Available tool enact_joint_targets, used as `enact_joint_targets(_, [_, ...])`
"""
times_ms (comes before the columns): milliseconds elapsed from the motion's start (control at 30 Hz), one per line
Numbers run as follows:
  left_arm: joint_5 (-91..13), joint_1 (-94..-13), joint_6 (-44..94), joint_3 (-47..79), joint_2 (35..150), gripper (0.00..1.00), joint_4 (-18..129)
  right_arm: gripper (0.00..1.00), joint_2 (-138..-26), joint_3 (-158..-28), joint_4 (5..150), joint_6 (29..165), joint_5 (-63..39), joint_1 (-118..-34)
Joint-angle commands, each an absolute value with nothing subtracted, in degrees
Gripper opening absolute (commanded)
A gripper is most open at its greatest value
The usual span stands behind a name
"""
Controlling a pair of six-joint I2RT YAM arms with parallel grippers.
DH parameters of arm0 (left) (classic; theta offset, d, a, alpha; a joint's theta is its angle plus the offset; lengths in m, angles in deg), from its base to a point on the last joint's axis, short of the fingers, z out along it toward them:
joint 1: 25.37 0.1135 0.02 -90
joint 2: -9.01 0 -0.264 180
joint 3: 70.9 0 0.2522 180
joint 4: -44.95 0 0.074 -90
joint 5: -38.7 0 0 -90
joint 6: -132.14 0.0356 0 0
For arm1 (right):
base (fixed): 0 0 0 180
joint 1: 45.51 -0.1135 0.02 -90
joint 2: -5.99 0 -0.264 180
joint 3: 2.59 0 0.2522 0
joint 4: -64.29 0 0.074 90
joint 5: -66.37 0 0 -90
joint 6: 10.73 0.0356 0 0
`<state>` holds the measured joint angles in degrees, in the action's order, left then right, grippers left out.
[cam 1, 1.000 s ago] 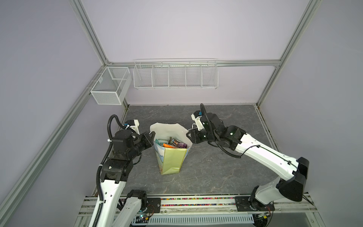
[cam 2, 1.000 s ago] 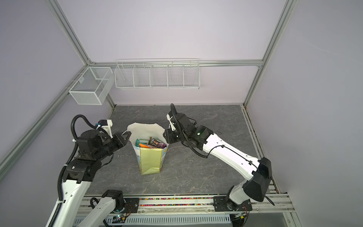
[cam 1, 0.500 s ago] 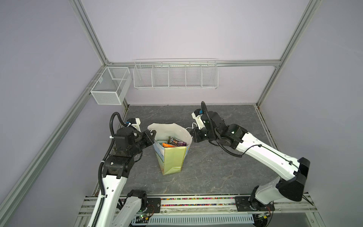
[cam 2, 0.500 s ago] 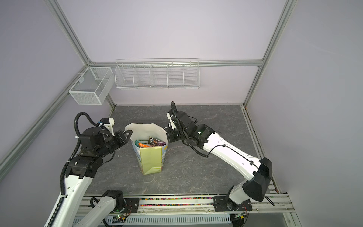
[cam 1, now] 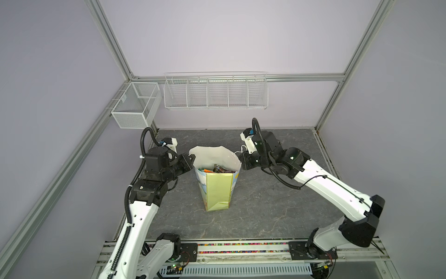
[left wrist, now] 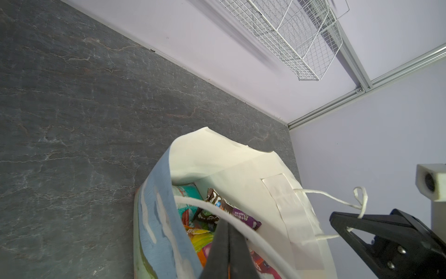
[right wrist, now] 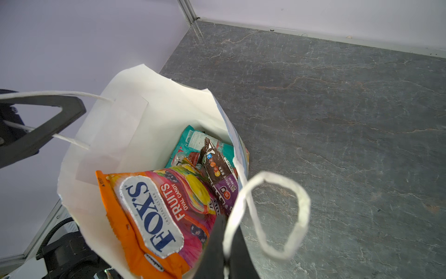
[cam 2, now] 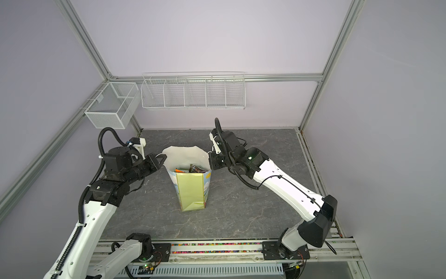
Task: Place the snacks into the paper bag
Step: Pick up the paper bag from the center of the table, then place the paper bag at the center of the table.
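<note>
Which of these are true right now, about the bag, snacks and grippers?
1. The paper bag stands upright on the table. True.
2. The orange FOX'S pouch lies on the table beside the bag. False: it sits inside the bag.
3. The right gripper has its jaws shut on a cord handle. True.
4. The left gripper is open, clear of the bag. False: its jaws are shut on the other cord handle.

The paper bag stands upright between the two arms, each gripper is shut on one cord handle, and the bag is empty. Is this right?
No, the paper bag is not empty: the right wrist view shows snacks inside, an orange pouch among them. The rest holds: it stands upright, and the left gripper and right gripper are each shut on a cord handle.
</note>
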<state>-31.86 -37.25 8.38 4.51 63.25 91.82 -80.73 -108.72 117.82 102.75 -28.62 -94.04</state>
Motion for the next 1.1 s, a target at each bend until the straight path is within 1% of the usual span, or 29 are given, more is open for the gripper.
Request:
enact_joint_targets(0, [-32.6,-39.5,9.7,8.8,65.4,0.0,86.5,0.07,-77.4,-111.7,115.8,101.1,-30.0,-92.5])
enact_joint_targets(100, [-33.3,-41.5,9.9,10.6,68.2,0.0,85.7,0.07,-77.0,-112.3,116.3,100.6,-30.2,-91.8])
enact_joint_targets(567, [-33.0,-45.6,10.9,17.2,77.9,0.0,83.3,0.07,-75.4,-113.5,118.1,98.3,-31.9,-87.7])
enact_joint_targets(767, [-33.0,-47.6,11.2,16.1,79.9,0.0,81.9,0.07,-73.8,-110.9,118.0,98.2,-33.6,-86.9])
enact_joint_targets(1067, [-32.9,-47.7,11.8,13.6,80.6,0.0,81.3,0.07,-71.6,-106.4,117.2,99.0,-33.4,-85.5])
